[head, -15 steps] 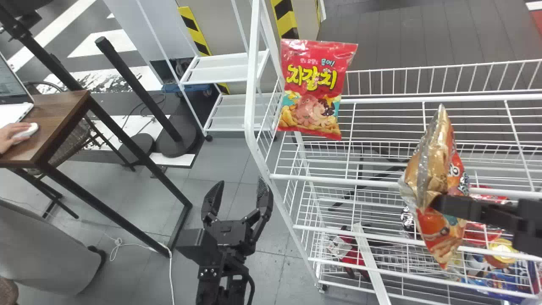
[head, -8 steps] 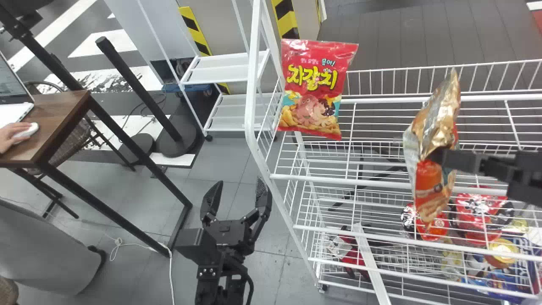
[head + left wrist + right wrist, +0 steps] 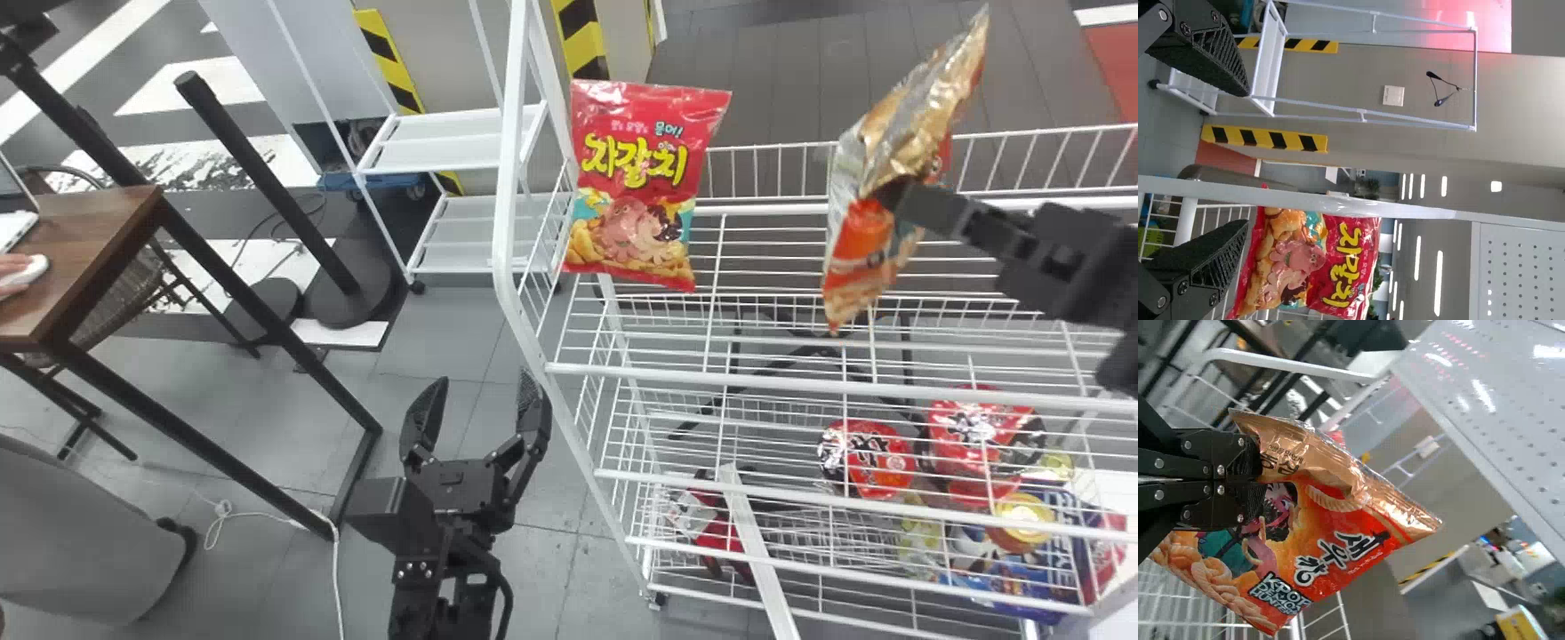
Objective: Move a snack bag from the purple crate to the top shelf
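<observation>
head view: decent gap between the orange snack bag (image 3: 867,236) and the red bag (image 3: 633,187) at the wire rack's (image 3: 800,380) left edge. right gripper (image 3: 892,197) has its jaws clamped on the orange one up by the top tier; left gripper (image 3: 480,389) is off past the rack, jaws wide. held bag's long axis slants, gold end up and rightward.
</observation>
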